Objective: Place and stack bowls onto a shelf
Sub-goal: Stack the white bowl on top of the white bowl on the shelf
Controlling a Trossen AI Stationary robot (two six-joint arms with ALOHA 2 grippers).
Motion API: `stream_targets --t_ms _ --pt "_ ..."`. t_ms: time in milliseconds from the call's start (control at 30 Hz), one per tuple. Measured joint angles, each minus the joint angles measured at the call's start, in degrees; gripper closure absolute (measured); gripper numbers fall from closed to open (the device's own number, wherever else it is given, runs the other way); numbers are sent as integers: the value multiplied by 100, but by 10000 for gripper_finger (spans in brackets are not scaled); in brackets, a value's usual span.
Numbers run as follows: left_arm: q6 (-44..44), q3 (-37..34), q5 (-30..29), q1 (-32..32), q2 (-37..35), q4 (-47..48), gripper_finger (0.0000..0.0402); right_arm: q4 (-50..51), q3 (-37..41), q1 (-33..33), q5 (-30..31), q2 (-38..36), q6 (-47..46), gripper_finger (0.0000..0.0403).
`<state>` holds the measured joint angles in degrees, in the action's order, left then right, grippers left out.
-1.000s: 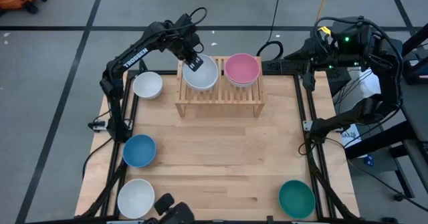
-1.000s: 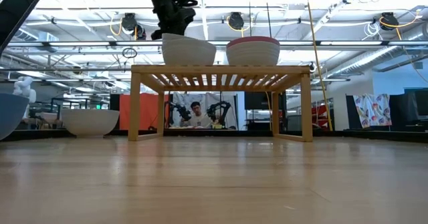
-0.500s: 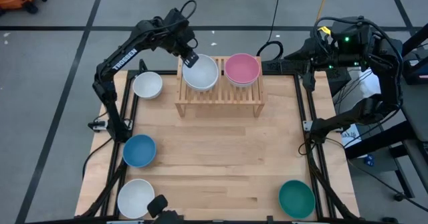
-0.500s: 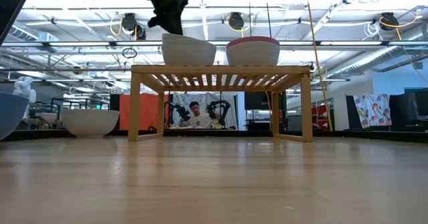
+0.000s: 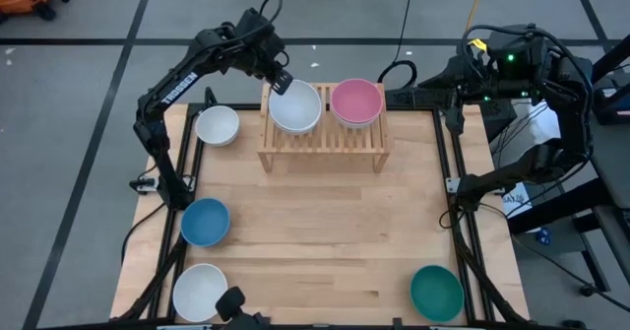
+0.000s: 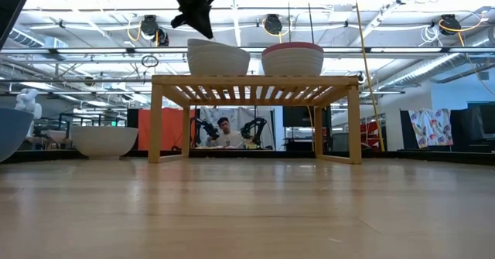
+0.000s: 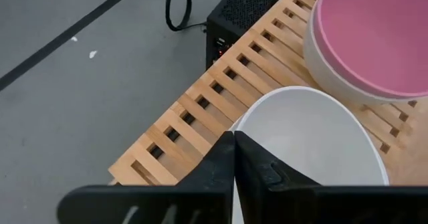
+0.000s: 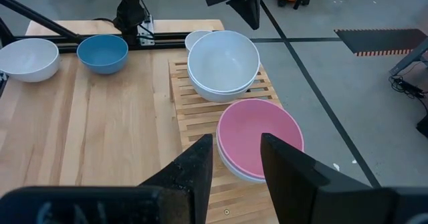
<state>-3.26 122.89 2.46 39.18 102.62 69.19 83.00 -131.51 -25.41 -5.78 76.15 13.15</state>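
Note:
On the light-wood shelf (image 5: 322,145) at the far middle of the table stand a stack of white bowls (image 5: 296,106) and, to its right, a pink bowl (image 5: 355,101) nested in a white one. My left gripper (image 5: 280,81) hangs shut just above the white stack's far-left rim (image 7: 281,100), clear of it. My right gripper (image 8: 237,140) stands open, raised beyond the table's far right corner, looking down at the shelf. Loose on the table lie a white bowl (image 5: 217,125), a blue bowl (image 5: 205,222), another white bowl (image 5: 200,291) and a dark green bowl (image 5: 436,292).
Black frame rails run along the table's left and right edges (image 5: 455,187). A black box with cables (image 7: 241,10) sits behind the shelf. The middle of the wooden table (image 5: 325,231) is bare between the shelf and the near bowls.
My left gripper has risen off the white stack's rim, and its fingers have come together. The white bowl stays on the stack on the shelf.

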Motion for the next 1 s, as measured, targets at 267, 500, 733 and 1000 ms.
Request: stream_targets --t_ms 267,500,733,1000 --pt "170 0 0 -33 1 -2 399 0 1 0 0 -1 0 282" --pt "259 0 1 -149 76 -4 400 0 1 0 -2 -1 0 282" --pt "673 -2 -4 -236 249 2 401 0 1 2 -2 -1 0 282" --pt "795 -2 -181 -225 303 91 401 2 1 0 -2 -1 0 282"
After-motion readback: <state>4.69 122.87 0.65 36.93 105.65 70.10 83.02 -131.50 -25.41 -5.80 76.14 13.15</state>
